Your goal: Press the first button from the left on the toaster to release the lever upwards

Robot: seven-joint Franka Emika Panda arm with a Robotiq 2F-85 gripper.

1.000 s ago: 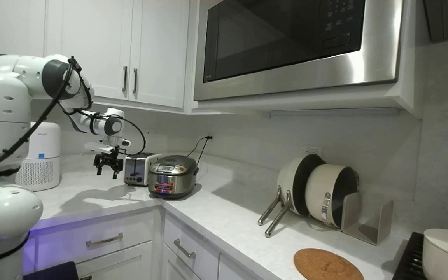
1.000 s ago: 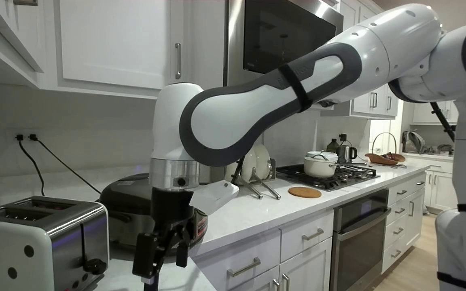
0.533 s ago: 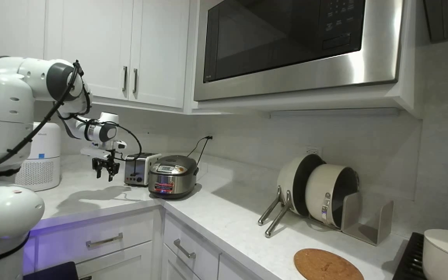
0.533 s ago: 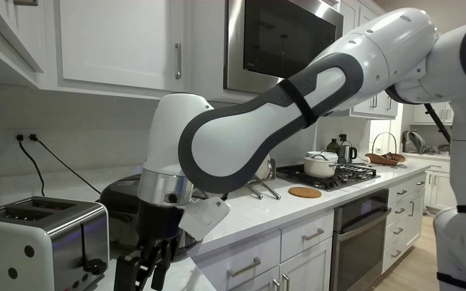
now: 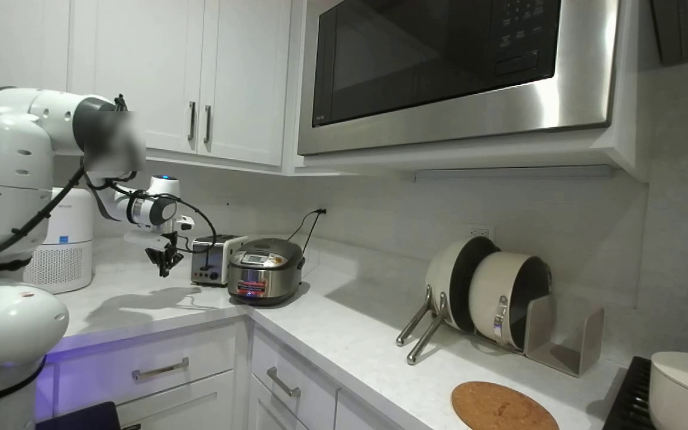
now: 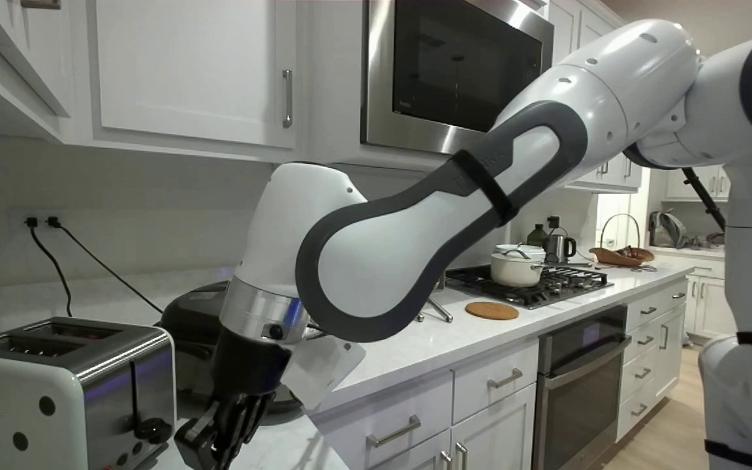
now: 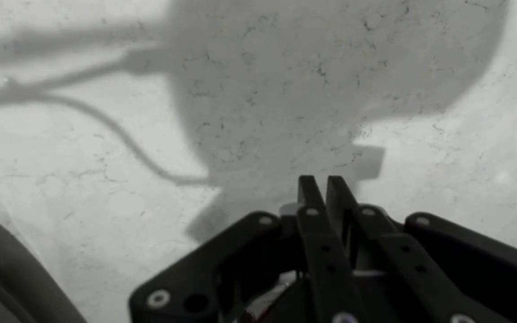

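Note:
The silver toaster point(image 5: 205, 260) stands on the counter with its front face towards my gripper point(image 5: 164, 270). In an exterior view the black lever knob point(image 6: 154, 430) sits low in its slot. Dark round buttons point(image 6: 137, 448) show under it, and the lower edge of the frame cuts this row off, so the first from the left is unclear. My gripper point(image 6: 218, 447) hangs in front of the toaster, apart from it and tilted. In the wrist view the gripper point(image 7: 321, 179) has its fingertips a narrow gap apart, with nothing between them, over the white counter.
Beside the toaster stands a rice cooker point(image 5: 266, 272). A white canister-like appliance point(image 5: 60, 257) is on the far side of the arm. Wall cupboards point(image 5: 242, 83) hang above. In the wrist view a dark rounded edge point(image 7: 11, 273) fills the lower left corner.
The jaws have come from wide apart to nearly together. My gripper has moved lower and tilted, and the arm has bent down with it. The toaster and its lever look unchanged.

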